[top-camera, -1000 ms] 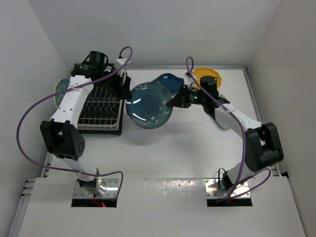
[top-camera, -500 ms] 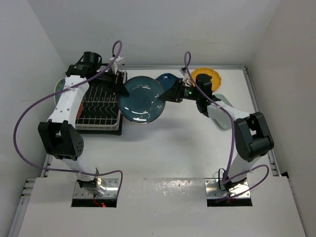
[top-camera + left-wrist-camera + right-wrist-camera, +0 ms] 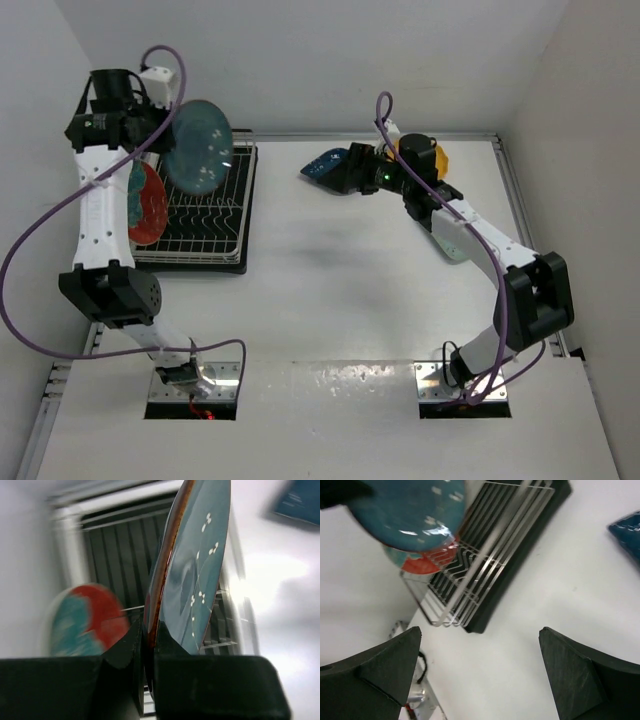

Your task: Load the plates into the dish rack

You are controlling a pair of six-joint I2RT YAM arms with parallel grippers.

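Racking step. Dark teal plate [image 3: 198, 146], clamped on edge in the left jaws, is held over the dish rack [image 3: 205, 215] at the desk's far-left corner; lowering it in upright is called for. Right jaws are spread wide, empty.

plate [image 3: 198, 146] above rack [image 3: 215, 222], second plate [image 3: 146, 205] inside (leftward)

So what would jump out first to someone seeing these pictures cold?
The dark teal plate stands out most, clamped on edge by the left gripper and raised over the far end of the dish rack on the table's left. A red-and-teal floral plate stands upright at the rack's left side. The right gripper hangs open and empty near the dark blue leaf-shaped plate at the far middle.
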